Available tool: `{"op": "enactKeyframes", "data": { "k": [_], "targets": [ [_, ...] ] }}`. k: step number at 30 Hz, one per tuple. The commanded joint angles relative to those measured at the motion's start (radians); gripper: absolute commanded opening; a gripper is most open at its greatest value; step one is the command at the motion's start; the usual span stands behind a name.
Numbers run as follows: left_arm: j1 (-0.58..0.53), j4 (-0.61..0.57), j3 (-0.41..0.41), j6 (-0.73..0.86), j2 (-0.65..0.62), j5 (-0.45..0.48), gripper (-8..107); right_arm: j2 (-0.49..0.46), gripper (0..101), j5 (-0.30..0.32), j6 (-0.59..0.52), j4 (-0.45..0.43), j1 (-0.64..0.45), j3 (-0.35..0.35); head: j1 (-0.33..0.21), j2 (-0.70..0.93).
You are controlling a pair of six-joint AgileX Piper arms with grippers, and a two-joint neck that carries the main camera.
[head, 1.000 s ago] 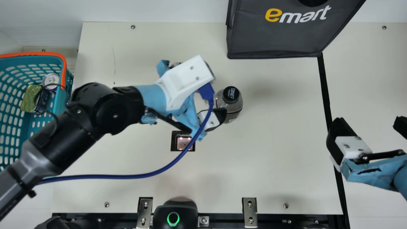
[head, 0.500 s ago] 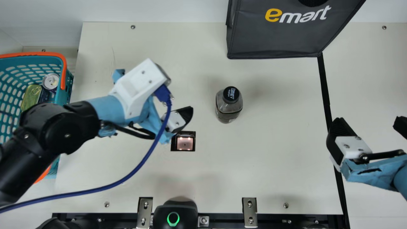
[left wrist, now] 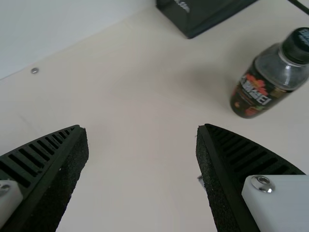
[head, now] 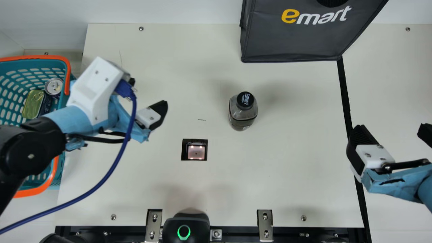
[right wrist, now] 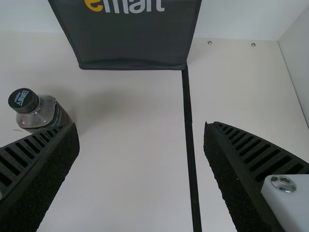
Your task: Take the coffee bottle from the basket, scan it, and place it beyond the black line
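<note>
The coffee bottle [head: 242, 113] stands upright on the table [head: 287, 185], out of the basket but short of the black line [head: 345, 98], with neither gripper touching it. Just beside it, toward our left arm, is the square scanner window [head: 196, 152], lit from inside. We cannot tell whether the code has been read; if it has not, carrying the bottle straight over would leave the scan undone.

Our left gripper [left wrist: 142, 128] has its fingers spread with nothing between them, and hangs between the bottle and the basket [head: 33, 57]. Our right gripper [right wrist: 141, 125] is also spread wide and holds nothing; in its wrist view the line runs between the two fingers.

We judge that the right gripper should take the bottle next. It needs to come around the body squarely: a finger arriving off-centre could knock the bottle over, and a pinch too high, near the cap, could let it swing or slip. If we let go too early, it could end up on the line rather than past it. A path too close to the shopping bag [head: 297, 37] might snag its corner, which meets the line. The blue cable [head: 114, 168] hangs in a loop from the left wrist, so swinging that arm back toward the bottle could drag the cable against it.
</note>
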Motion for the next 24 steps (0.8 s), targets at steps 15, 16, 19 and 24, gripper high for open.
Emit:
{"op": "enactKeyframes", "data": {
  "k": [15, 16, 19, 24],
  "targets": [
    [0.183, 0.026, 0.071, -0.022, -0.106, 0.034, 90, 0.0, 91, 0.0, 0.0, 0.0, 0.0, 0.0, -0.026, 0.002],
    [0.191, 0.026, 0.077, -0.022, -0.112, 0.035, 90, 0.0, 91, 0.0, 0.0, 0.0, 0.0, 0.0, -0.026, 0.002],
    [0.217, 0.026, 0.094, -0.018, -0.13, 0.04, 90, 0.0, 91, 0.0, 0.0, 0.0, 0.0, 0.0, -0.026, 0.002],
    [0.261, 0.021, 0.119, -0.003, -0.157, 0.046, 90, 0.0, 91, 0.0, 0.0, 0.0, 0.0, 0.0, -0.026, 0.002]
  ]
}}
